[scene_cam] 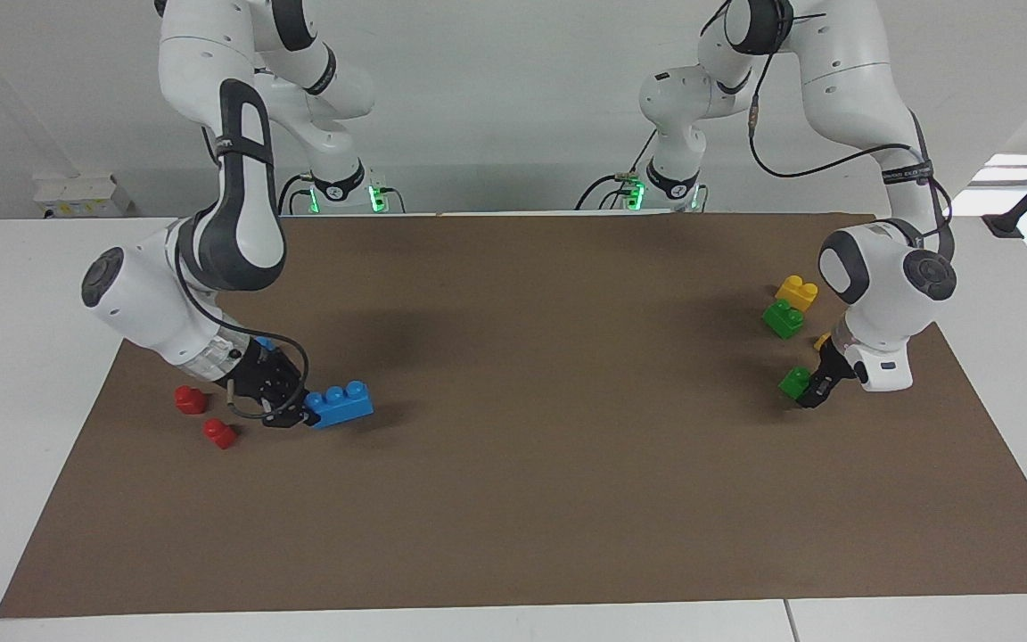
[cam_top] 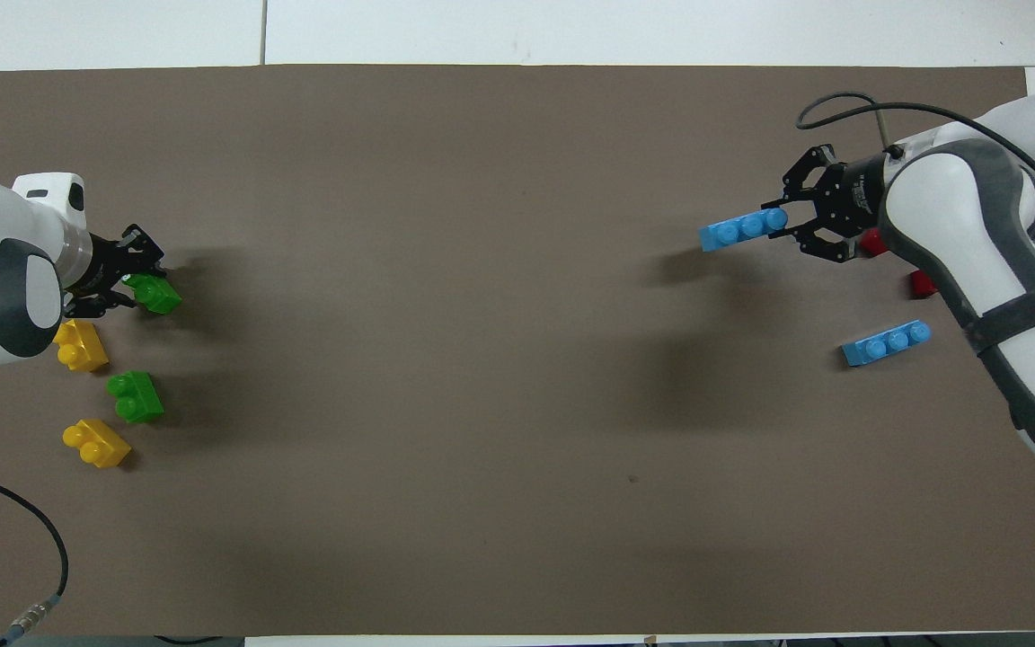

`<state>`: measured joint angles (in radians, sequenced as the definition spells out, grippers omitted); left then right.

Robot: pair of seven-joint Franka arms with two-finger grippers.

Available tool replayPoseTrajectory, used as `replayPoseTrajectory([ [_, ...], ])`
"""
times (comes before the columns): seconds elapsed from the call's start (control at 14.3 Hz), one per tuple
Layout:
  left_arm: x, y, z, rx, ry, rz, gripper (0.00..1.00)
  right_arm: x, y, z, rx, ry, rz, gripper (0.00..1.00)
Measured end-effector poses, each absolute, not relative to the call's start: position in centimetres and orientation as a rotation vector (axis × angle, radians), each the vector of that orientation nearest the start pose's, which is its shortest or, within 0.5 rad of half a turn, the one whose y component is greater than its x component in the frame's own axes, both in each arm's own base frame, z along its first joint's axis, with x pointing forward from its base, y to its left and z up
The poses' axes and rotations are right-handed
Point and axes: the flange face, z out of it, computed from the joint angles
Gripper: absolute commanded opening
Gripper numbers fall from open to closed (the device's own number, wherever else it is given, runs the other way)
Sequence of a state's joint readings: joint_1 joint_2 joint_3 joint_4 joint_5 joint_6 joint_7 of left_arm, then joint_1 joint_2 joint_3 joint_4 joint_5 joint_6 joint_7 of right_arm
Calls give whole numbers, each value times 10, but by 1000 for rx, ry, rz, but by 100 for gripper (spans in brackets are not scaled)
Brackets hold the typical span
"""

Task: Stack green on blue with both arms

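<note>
Gripping one end of a blue brick (scene_cam: 341, 403) in my right gripper (scene_cam: 292, 412), I hold it low over the mat (scene_cam: 513, 517) near two red bricks (scene_cam: 192, 399), while my left gripper (scene_cam: 812, 390) is closing around a green brick (scene_cam: 794, 382), beside its green twin (scene_cam: 783, 318) and a yellow brick (scene_cam: 796, 292)

A robotics lab: two white jointed arms (scene_cam: 219, 223) are bolted at one long edge of a white table (scene_cam: 23, 294), which a brown mat (scene_cam: 522, 464) covers across the middle. Bare white walls (cables trailing from the arm bases) and toy bricks (cam_top: 136, 395) suggest a test bench.
</note>
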<state>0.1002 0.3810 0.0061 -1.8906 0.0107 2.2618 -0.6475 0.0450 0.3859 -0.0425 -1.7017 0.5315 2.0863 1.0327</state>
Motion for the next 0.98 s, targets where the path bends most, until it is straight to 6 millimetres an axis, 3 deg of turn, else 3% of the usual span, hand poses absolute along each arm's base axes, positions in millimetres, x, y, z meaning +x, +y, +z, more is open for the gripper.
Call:
replayPoseTrajectory([
  [0.07,624,66,303,-2914,-1140,10,0,661,52,382,-2168,1675,318,0],
  [0.28,625,66,303,-2916,-1138,8,0,656,110,403,-2093,1773,357,0],
  [0.42,625,65,303,-2916,-1137,7,0,652,129,406,-2041,1845,384,0],
  [0.63,625,65,304,-2917,-1137,7,0,648,161,407,-1978,1911,385,0],
  [0.77,626,59,306,-2906,-1167,11,0,640,200,403,-1937,1939,361,0],
  [0.98,632,40,340,-2828,-1353,7,0,616,254,383,-1952,1920,330,0],
])
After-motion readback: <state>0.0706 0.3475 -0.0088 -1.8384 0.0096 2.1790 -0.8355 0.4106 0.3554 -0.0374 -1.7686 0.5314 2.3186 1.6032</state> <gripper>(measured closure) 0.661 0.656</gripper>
